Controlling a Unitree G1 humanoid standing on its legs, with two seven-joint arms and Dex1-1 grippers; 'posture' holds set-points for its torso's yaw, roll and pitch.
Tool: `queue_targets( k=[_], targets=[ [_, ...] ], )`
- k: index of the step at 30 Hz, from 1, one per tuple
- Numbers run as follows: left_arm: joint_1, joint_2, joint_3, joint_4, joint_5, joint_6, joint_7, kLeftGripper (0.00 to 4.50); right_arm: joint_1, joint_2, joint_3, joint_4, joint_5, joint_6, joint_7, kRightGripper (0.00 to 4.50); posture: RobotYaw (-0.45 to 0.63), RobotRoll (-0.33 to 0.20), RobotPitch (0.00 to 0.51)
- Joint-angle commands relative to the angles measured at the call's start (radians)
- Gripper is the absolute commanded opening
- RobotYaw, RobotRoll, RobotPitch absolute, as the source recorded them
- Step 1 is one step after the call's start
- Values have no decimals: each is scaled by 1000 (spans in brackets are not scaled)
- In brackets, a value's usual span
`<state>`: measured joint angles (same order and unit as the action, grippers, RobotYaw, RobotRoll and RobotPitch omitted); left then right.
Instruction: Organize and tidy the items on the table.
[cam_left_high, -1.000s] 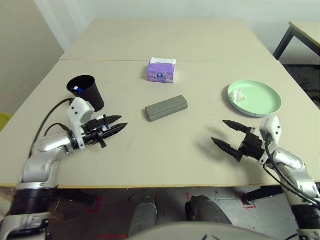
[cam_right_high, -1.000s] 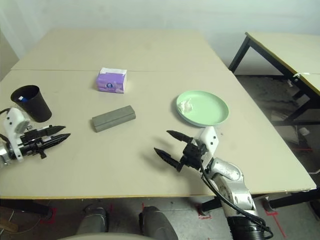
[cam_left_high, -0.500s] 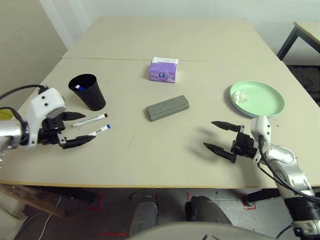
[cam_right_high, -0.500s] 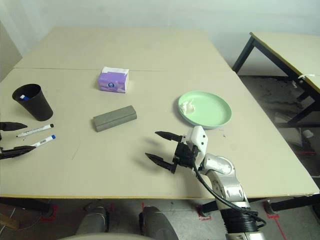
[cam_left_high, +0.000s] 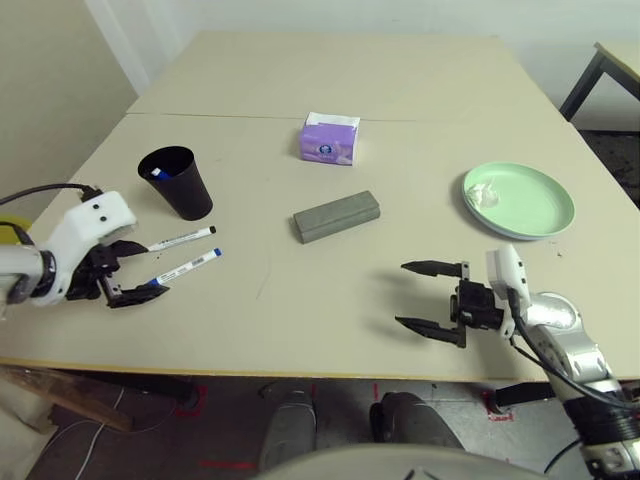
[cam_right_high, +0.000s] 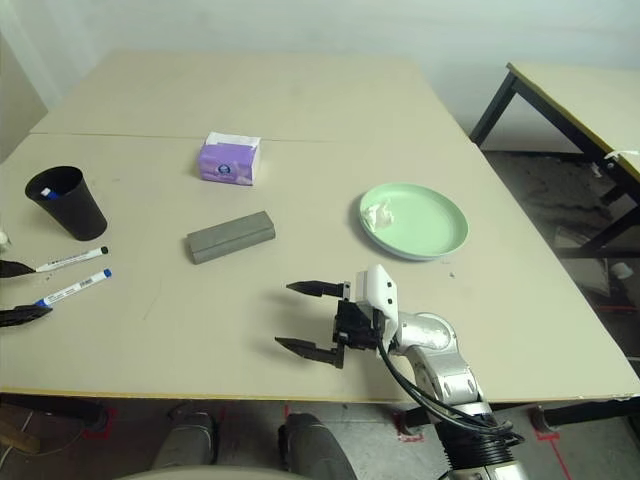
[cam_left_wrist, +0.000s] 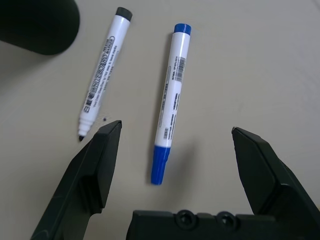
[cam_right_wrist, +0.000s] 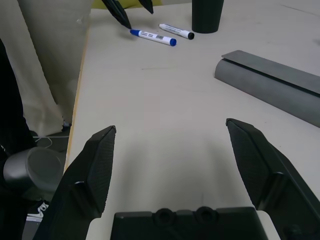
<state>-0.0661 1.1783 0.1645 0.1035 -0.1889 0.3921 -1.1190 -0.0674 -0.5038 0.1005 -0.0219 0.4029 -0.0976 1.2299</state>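
Two white markers lie side by side on the beige table (cam_left_high: 300, 300), one with a black cap (cam_left_high: 181, 240) and one with a blue cap (cam_left_high: 186, 267). My left gripper (cam_left_high: 146, 269) stands open just left of them, its fingers either side of the blue-capped marker's (cam_left_wrist: 171, 100) near end without touching it. The grey glasses case (cam_left_high: 337, 216) lies mid-table. A crumpled white tissue (cam_left_high: 484, 195) rests on the pale green plate (cam_left_high: 530, 205) at the right. Near the front edge, my right gripper (cam_left_high: 403, 294) is open and holds nothing.
A black cup (cam_left_high: 180, 183) with a blue-tipped item inside stands behind the markers. The purple tissue box (cam_left_high: 329, 138) sits beyond the case, near the table's seam. A dark-legged second table (cam_right_high: 570, 95) stands to the right.
My left gripper opened, left both markers on the table and drew back left. My right gripper moved nearer the front edge and a little left.
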Motion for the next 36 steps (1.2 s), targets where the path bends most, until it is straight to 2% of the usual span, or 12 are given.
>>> queue_targets(
  k=[1, 14, 21, 36],
  targets=[
    [-29, -31, -36, 8, 26, 0, 30, 4463, -3, -11, -1, -16, 2, 4, -3, 4500, -21, 0, 97],
    [-85, -95, -127, 3, 76, 56, 68, 4463, 13, -19, -7, -65, 10, 27, -49, 4500, -54, 0, 87],
    [-104, -133, -135, 11, 76, 120, 88, 4463, 22, -22, -8, -94, 14, 47, -71, 4500, -57, 0, 84],
    [-115, -146, -193, 26, 96, 153, 69, 4463, 24, -18, 0, -127, 13, 64, -105, 4500, -73, 0, 83]
  ],
)
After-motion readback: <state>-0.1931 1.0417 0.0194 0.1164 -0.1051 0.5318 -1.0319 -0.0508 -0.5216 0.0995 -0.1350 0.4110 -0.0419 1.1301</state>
